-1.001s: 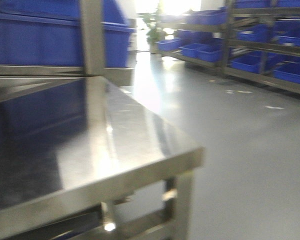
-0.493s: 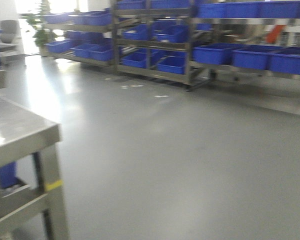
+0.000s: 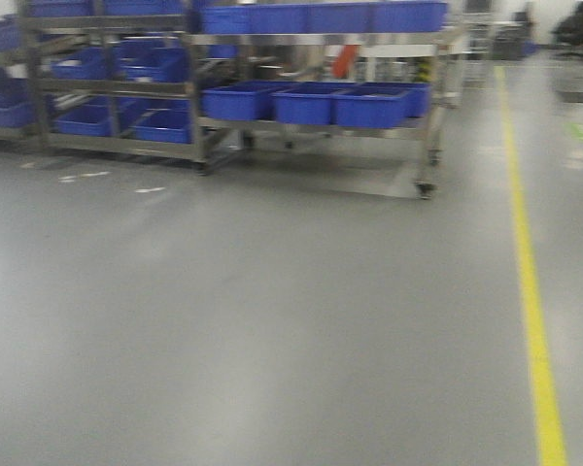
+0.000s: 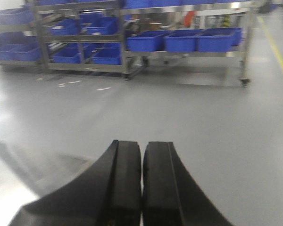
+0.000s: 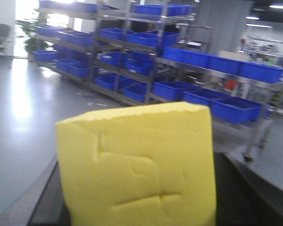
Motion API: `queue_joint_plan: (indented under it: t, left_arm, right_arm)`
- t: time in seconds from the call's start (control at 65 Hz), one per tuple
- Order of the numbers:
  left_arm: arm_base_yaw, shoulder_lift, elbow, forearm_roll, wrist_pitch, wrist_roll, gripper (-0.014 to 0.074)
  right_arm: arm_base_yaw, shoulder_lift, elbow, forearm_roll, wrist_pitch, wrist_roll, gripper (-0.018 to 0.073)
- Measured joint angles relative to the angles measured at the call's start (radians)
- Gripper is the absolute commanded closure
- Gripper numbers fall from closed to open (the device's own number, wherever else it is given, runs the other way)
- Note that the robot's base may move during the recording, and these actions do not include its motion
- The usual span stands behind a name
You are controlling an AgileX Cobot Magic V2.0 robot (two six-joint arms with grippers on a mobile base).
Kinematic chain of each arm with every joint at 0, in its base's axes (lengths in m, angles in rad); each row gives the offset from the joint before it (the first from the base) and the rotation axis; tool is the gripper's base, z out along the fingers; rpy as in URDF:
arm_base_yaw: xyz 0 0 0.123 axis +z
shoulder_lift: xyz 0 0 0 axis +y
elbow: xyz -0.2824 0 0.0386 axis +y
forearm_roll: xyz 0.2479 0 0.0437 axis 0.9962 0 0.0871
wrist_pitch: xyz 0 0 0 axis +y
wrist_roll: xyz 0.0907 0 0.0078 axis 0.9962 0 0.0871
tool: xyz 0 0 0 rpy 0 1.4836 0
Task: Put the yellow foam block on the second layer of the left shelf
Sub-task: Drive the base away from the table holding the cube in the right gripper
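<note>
Yellow foam block (image 5: 137, 165): clamped in right gripper (image 5: 140, 205), filling most of the right wrist view, with dark fingers (image 5: 247, 188) showing low at either side. Creased on the near face. Close to a cube, so no long axis worth planning round.

Left gripper (image 4: 142, 183): closed tight on nothing, pads touching, pointing out over bare floor (image 4: 203, 117).

Deciding relation: block already in hand on the right side, so only that arm placed to deliver, and no shelf within reach. Racks (image 3: 311, 39) loaded with blue bins (image 3: 369, 105) standing well apart from both grippers, across open floor, upper left and centre in the front view. Cannot tell which rack counts as the left shelf, nor which tier as its second layer.

Judged next: closing the gap with the base first, then bringing a flat face of the block level with a free tier. Likely snag: tiers in view crowded with bins, little open room evident from here.

Yellow line (image 3: 530, 291) running along the floor at right, beside the nearest rack.

Writing: none readable anywhere. No brand or label made out on block, bins, racks or grippers, blur too strong. Orange-red thing (image 3: 342, 60) behind the lower tier's bins, too smeared to name.
</note>
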Motion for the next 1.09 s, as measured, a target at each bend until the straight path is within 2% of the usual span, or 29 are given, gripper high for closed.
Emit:
queue_joint_plan:
  t: [1.093]
  left_arm:
    - [0.000,0.000,0.000,0.000,0.000,0.000,0.0460]
  right_arm:
    - [-0.002,0.000,0.000,0.000,0.000,0.000,0.0288]
